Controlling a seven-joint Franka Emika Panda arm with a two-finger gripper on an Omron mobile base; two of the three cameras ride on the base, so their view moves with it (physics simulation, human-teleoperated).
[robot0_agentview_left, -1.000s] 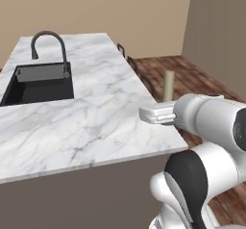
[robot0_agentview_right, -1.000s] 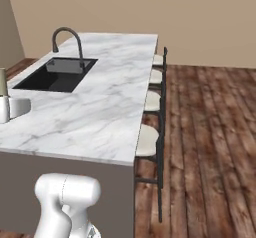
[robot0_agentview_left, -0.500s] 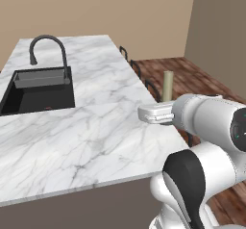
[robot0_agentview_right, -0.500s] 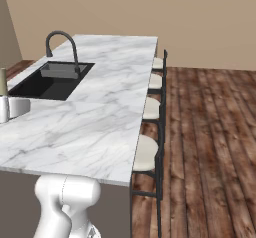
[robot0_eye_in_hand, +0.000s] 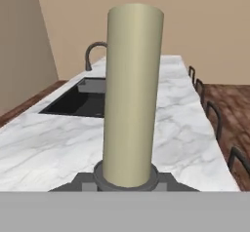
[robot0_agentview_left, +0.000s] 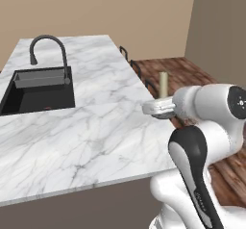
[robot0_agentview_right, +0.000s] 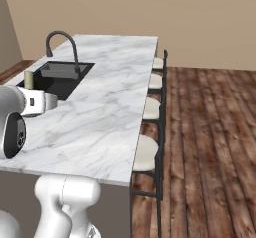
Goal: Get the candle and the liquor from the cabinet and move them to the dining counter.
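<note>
No legible text, labels, brands, numbers or signs are showing on any surface; the candle [robot0_eye_in_hand: 133, 94] is presenting a plain cream body; the dining counter [robot0_agentview_left: 103, 127] is showing only grey veining.

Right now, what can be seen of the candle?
The candle is a plain cream-yellow cylinder with a flat top, waxy and matte, standing upright in a round grey metal holder. It is carried at the gripper, beside the dining counter's edge, not set down.
</note>
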